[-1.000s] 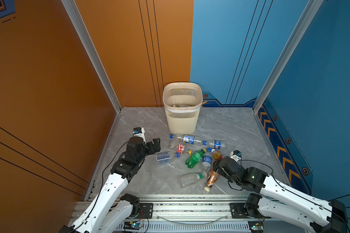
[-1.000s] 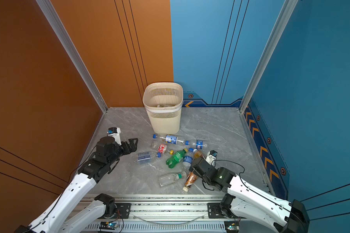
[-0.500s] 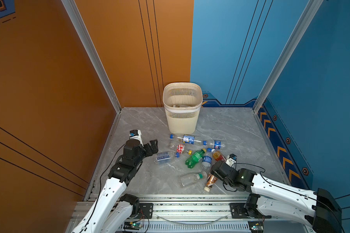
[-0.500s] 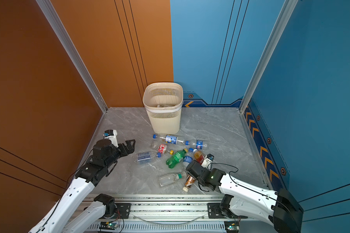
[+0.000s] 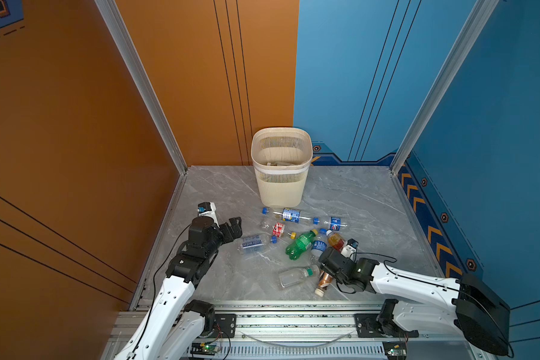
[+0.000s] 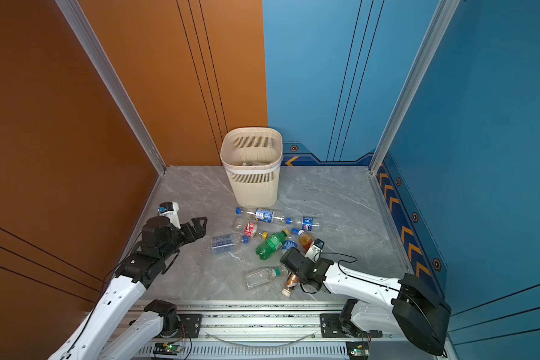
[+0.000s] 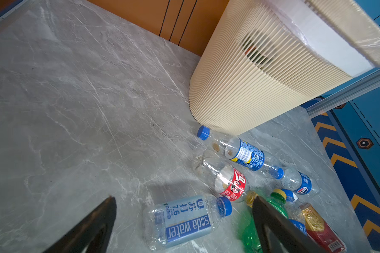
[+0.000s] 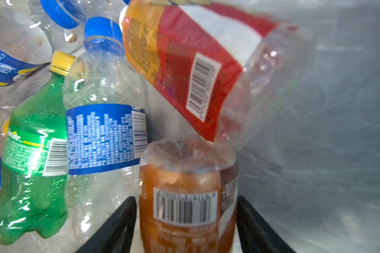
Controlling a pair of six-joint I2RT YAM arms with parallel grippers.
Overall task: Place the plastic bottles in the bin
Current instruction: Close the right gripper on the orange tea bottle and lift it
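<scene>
Grey marble bench [image 5: 365, 199], bin [image 5: 280, 190] at back holding a few indistinct items. About nine bottles [image 5: 300, 244] lie before it; most work remains. Left tool [image 5: 235, 229] gapes, empty; right tool [image 8: 186, 202] clamps brown bottle [image 5: 324, 279] lying on bench.

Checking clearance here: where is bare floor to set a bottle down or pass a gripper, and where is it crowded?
Bare: floor between the bin and the orange wall; between the bin and the chevron strip; in front, between the soda water bottle, left arm and rail. Crowded: bottles from the bin's foot to the right gripper.
</scene>
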